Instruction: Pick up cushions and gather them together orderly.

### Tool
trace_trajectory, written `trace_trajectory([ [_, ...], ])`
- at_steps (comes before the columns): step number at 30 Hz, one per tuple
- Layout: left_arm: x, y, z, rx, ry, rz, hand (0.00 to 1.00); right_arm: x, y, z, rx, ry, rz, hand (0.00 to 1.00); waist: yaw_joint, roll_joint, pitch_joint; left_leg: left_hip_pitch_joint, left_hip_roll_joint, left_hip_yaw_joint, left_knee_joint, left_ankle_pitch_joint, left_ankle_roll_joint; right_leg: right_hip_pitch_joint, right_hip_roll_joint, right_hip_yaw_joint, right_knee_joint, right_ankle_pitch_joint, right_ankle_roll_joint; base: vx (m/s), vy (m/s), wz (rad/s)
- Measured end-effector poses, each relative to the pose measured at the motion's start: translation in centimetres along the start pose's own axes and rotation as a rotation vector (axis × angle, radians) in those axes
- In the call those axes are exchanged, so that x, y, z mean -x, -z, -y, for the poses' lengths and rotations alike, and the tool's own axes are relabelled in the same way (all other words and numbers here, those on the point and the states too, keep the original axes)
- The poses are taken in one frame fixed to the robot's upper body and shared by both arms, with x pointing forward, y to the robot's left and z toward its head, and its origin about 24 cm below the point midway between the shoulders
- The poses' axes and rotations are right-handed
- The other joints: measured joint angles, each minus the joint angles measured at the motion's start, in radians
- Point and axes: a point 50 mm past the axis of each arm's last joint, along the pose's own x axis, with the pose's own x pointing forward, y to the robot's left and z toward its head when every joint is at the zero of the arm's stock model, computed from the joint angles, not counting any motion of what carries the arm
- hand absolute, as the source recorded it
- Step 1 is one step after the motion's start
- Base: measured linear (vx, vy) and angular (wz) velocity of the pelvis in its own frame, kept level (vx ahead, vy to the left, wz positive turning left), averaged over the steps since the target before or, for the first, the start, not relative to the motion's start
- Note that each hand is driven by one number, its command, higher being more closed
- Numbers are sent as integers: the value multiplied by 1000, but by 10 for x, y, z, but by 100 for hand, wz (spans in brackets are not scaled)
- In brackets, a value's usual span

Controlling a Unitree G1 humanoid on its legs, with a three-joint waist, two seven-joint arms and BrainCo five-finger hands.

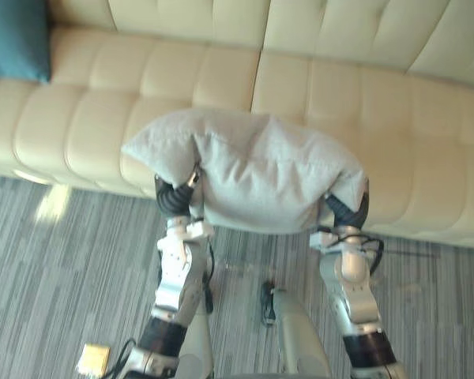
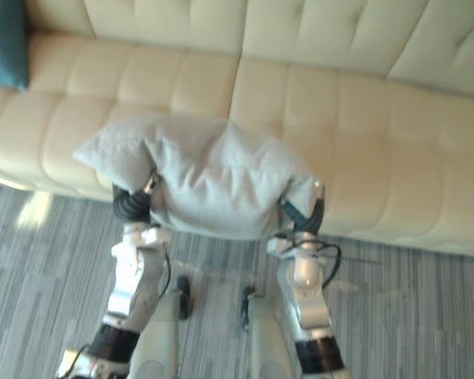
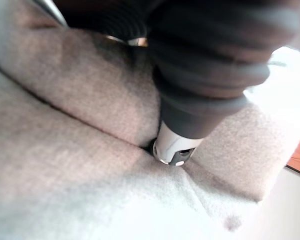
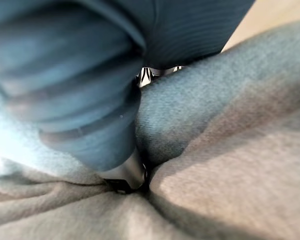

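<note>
I hold a light grey cushion [image 1: 261,174] in the air, in front of the cream sofa's [image 1: 426,158] front edge and above the floor. My left hand [image 1: 174,197] grips its left underside and my right hand [image 1: 349,212] its right underside, and the cloth droops over both. In the left wrist view a dark silver-tipped thumb [image 3: 172,150] digs into a fold of the grey cloth. The right wrist view has a thumb [image 4: 125,175] buried in a fold the same way. The other fingers are partly hidden behind the cushion. A teal cushion [image 1: 16,39] leans on the sofa's far left.
The long tufted sofa spans the whole width, its seat bare apart from the teal cushion. Grey striped carpet [image 1: 55,268] lies in front of it. A small yellow object [image 1: 93,359] sits on the floor at lower left.
</note>
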Motion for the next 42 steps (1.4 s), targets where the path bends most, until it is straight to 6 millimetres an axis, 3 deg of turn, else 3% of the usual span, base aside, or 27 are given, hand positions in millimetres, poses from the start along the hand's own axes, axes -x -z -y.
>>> trace_trajectory([
  [1, 7, 1, -2, -6, 4, -16, 100, 5, 3, 3, 4, 3, -15, 100, 3, -3, -16, 29, 3, 10, 1, -28, 6, 27, 0, 9, -6, 0, 11, 85, 90, -38],
  [2, 10, 3, -4, -11, 1, -29, 100, 7, 5, 3, 8, -1, -28, 100, 7, -3, -19, 61, 8, 28, -2, -46, 8, 25, -2, 10, 33, 26, 58, 84, 111, -44],
  [4, 13, 4, -7, -19, -8, -40, 100, 10, 8, 3, 8, -4, -48, 100, 10, -5, -21, 102, 12, 54, -7, -65, 10, -7, -17, -7, 124, 73, 99, 28, 97, -45],
  [6, 15, 6, -10, -32, -10, -52, 100, 12, 14, 2, 12, -8, -71, 100, 9, -7, -22, 157, 13, 76, -33, -69, 13, -24, -40, -44, 191, 134, 87, 55, 76, -34],
  [7, 15, 7, -12, -40, -9, -61, 100, 13, 19, 3, 21, -7, -95, 100, 7, -7, -24, 204, 14, 79, -71, -62, 26, -36, -56, -78, 227, 183, 62, 131, 13, -19],
  [8, 16, 8, -14, -52, -6, -71, 100, 15, 25, 5, 33, -6, -122, 100, 5, -5, -40, 233, 12, 82, -115, -55, 36, -39, -67, -110, 214, 151, 38, 155, -16, -16],
  [11, 17, 13, -16, -67, 0, -88, 100, 17, 35, 8, 52, -10, -166, 100, 3, -3, -81, 273, 12, 78, -201, -35, 24, -45, -60, -129, 35, 119, 29, 206, -84, -18],
  [13, 16, 19, -22, -117, 24, -120, 100, 20, 46, 14, 87, -27, -214, 100, -10, -15, -109, 328, 9, 74, -304, -1, -22, -16, -28, -72, -356, 274, 20, 372, -184, 9],
  [14, 19, 30, -28, -150, 30, -170, 100, 20, 54, 19, 125, -45, -251, 100, -39, -1, -112, 358, 9, 38, -323, 6, -55, 34, -12, -62, -460, 444, -46, 309, -165, 16],
  [15, 20, 33, -29, -157, 28, -191, 100, 19, 56, 22, 145, -53, -263, 100, -37, 15, -116, 361, 20, 16, -335, 9, -55, 33, 3, -61, -455, 445, -46, 430, -252, -10],
  [16, 21, 37, -31, -170, 29, -213, 100, 16, 57, 25, 171, -63, -275, 100, -31, 28, -114, 377, 32, -7, -354, 27, -82, 9, 19, -60, -406, 408, -63, 248, -159, -35],
  [19, 29, 52, -28, -180, 52, -297, 100, 25, 59, 38, 213, -49, -316, 100, -50, 43, -122, 388, 68, -66, -275, 61, -120, 53, 50, -94, -347, 314, -86, 296, -188, 7],
  [21, 35, 56, -28, -158, 60, -327, 100, 35, 51, 41, 208, -41, -310, 100, -53, 50, -120, 328, 101, -97, -67, 80, -100, 138, 73, -129, -378, 284, -103, 278, -171, 38],
  [22, 40, 57, -31, -140, 50, -340, 100, 41, 40, 38, 189, -49, -283, 100, -43, 53, -120, 267, 129, -99, 107, 148, -73, 196, 92, -139, -399, 257, -110, 293, -155, 12],
  [23, 46, 56, -35, -126, 35, -354, 100, 41, 30, 34, 170, -62, -244, 100, -30, 57, -125, 210, 155, -91, 256, 190, -77, 255, 102, -132, -419, 229, -130, 201, -100, 6],
  [24, 47, 56, -35, -125, 35, -355, 100, 41, 29, 34, 168, -63, -238, 100, -28, 58, -127, 203, 156, -86, 271, 184, -77, 259, 102, -131, -420, 227, -130, 191, -55, -6],
  [25, 51, 57, -34, -110, 32, -362, 100, 38, 22, 30, 156, -72, -202, 100, -24, 66, -146, 153, 160, -43, 314, 135, -54, 276, 101, -124, -436, 226, -144, 171, 0, -7],
  [26, 52, 57, -32, -92, 29, -364, 100, 35, 17, 28, 144, -77, -170, 100, -14, 75, -154, 129, 157, 4, 276, 86, -19, 290, 95, -123, -450, 226, -149, 217, 14, -7],
  [27, 52, 58, -31, -87, 27, -364, 100, 34, 16, 27, 139, -78, -161, 100, -11, 75, -156, 128, 148, 20, 235, 70, -11, 296, 87, -124, -452, 231, -146, 231, 56, 0],
  [29, 52, 58, -30, -82, 28, -367, 100, 29, 16, 25, 135, -76, -147, 100, -12, 74, -158, 155, 78, 22, -46, 47, 3, 321, 51, -126, -459, 235, -140, 242, 100, 4],
  [30, 52, 58, -30, -82, 29, -368, 100, 28, 18, 26, 137, -74, -150, 100, -12, 75, -159, 172, 59, 11, -130, 56, -1, 330, 44, -127, -464, 236, -138, 202, 123, -3],
  [31, 53, 59, -30, -86, 33, -372, 100, 28, 22, 27, 145, -71, -162, 100, -14, 82, -162, 211, 23, -18, -274, 135, -6, 345, 40, -120, -470, 235, -124, 160, 140, -17],
  [32, 53, 59, -31, -98, 40, -375, 100, 27, 29, 29, 154, -66, -183, 100, -13, 99, -177, 241, 13, -44, -351, 241, -31, 363, 52, -97, -482, 213, -84, 243, 217, -14],
  [33, 53, 59, -33, -106, 42, -378, 100, 27, 32, 30, 155, -61, -197, 100, -15, 100, -180, 255, 11, -48, -371, 226, -46, 371, 52, -94, -487, 211, -76, 218, 222, -11],
  [36, 56, 61, -42, -163, 60, -407, 100, 32, 49, 32, 165, -38, -282, 100, -19, 69, -197, 326, -36, -29, -503, 251, -22, 383, 11, -65, -517, 220, -48, 120, 133, -4],
  [42, 54, 59, -44, -189, 77, -405, 100, 19, 53, 28, 171, -55, -272, 100, -22, 69, -200, 354, -83, -2, -597, 290, 8, 382, -32, -33, -571, 245, -9, 28, 94, -8],
])
